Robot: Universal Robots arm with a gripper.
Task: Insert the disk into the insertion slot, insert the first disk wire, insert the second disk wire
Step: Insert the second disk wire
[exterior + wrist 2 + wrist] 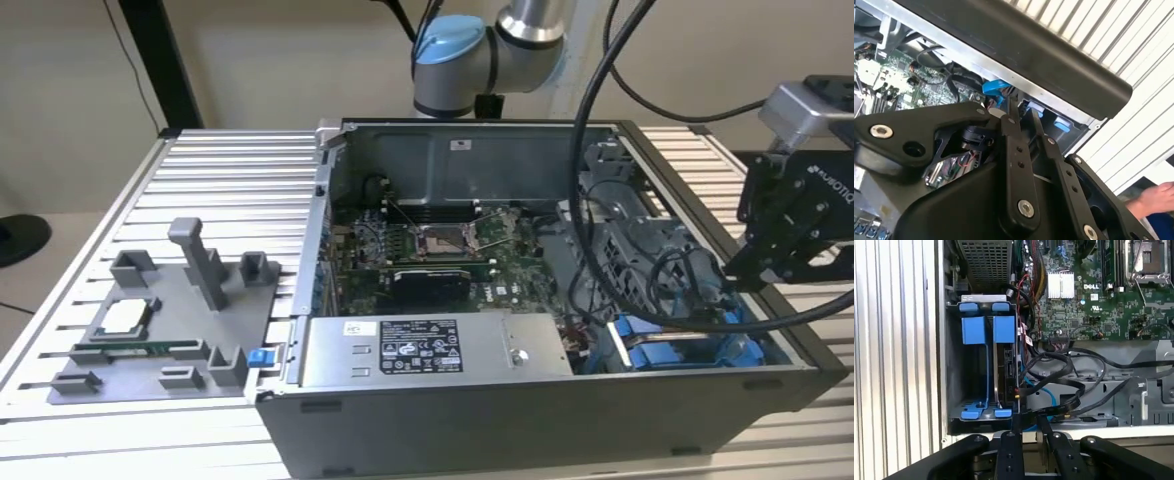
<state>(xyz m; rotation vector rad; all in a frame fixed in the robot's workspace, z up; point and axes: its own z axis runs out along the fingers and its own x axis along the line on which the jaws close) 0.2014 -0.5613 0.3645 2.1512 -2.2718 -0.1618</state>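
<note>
Beside the disk point(1004, 371) in the insertion slot point(958, 382), pincer point(1030, 420) narrow, perhaps around a black wire point(1055, 411).

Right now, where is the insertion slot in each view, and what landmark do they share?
Exterior view: insertion slot in the case, at the exterior view's right.
First wrist view: slot between case wall and cables.
Second wrist view: its blue tabs under case rim.
Shared landmark: green motherboard.

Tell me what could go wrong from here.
Black cables loop right beside the disk, near the pincer; a move there might snag or tug them. A hand is close by in the second wrist view; the pincer could strike it.
</note>
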